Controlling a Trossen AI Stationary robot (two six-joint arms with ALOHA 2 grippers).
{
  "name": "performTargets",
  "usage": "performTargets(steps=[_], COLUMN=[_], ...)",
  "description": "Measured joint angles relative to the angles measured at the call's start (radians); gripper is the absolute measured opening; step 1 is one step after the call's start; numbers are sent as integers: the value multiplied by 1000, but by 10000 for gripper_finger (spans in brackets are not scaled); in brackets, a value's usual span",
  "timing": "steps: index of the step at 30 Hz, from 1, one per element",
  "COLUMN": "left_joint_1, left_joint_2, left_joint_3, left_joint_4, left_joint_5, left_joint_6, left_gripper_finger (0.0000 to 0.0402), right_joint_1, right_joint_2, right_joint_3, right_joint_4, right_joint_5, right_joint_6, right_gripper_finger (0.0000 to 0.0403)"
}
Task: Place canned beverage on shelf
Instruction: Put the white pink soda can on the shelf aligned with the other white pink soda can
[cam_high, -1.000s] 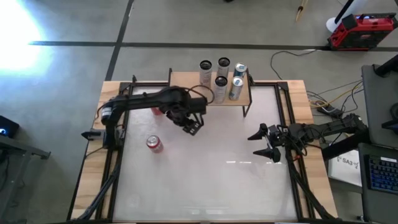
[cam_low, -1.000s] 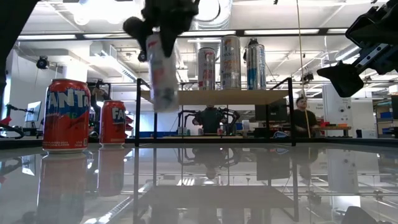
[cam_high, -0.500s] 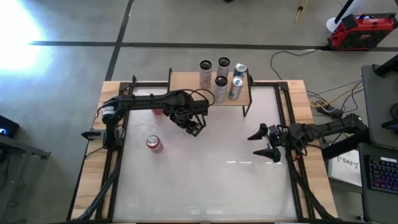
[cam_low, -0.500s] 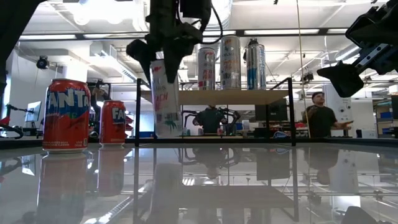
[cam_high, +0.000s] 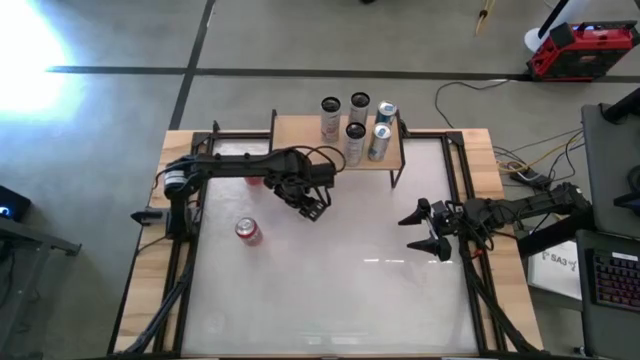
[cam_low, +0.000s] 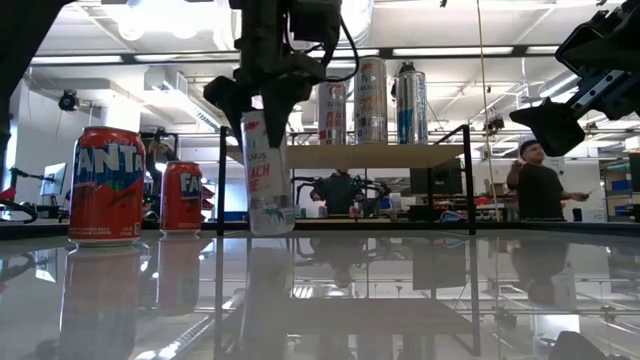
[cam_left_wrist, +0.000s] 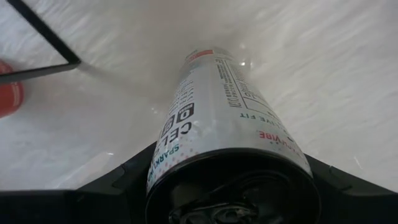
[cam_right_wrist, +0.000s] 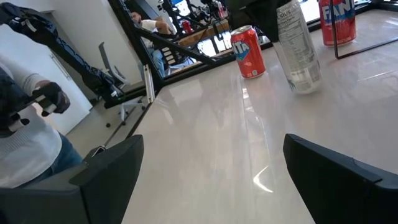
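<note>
My left gripper (cam_high: 312, 206) is shut on a tall slim white can (cam_low: 268, 175) in front of the shelf, left of its middle. The can stands upright with its base at the table top, as the right wrist view (cam_right_wrist: 298, 50) also shows. The shelf (cam_high: 300, 130) has a tan wooden top on thin black legs and stands at the far edge. Several cans (cam_high: 355, 128) stand on its right half. My right gripper (cam_high: 422, 228) is open and empty at the table's right side. My left gripper pinches the white can's top end (cam_left_wrist: 163, 163) between its two fingers (cam_left_wrist: 127, 180), one on each side. The fingers come from above and point down along the can. The can is upright below the fingers, its base (cam_low: 270, 230) at the table top.
Two red Fanta cans stand on the table's left part: one near the middle left (cam_high: 247, 231), one farther back under my left arm (cam_high: 252, 179). People show in the room beyond the table (cam_low: 540, 190). The glossy table stretches bare toward the near edge (cam_high: 330, 310).
My left gripper has gone down with the white can. The can was lifted and tilted before; it now stands upright with its base at the table top, in front of the shelf. The gripper has stayed shut on it.
</note>
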Motion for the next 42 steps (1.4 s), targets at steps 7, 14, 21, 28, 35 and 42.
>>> performTargets(steps=[7,14,21,28,35,42], left_joint_1=[0,4,6,8,-9,-96], left_joint_2=[3,19,17,17,17,17], left_joint_3=[-43,-51,-44,-43,-40,-41], left_joint_4=[56,69,80,83,90,94], left_joint_5=[-2,-14,-31,-36,-133,-371], left_joint_6=[11,11,-9,-65,-179,-339], left_gripper_finger=[260,275,280,327,394,398], right_joint_1=[0,0,0,0,0,0], right_joint_2=[0,0,0,0,0,0], right_joint_3=[0,0,0,0,0,0], right_joint_4=[0,0,0,0,0,0], right_joint_5=[0,0,0,0,0,0], right_joint_6=[0,0,0,0,0,0], right_gripper_finger=[370,370,370,370,370,370])
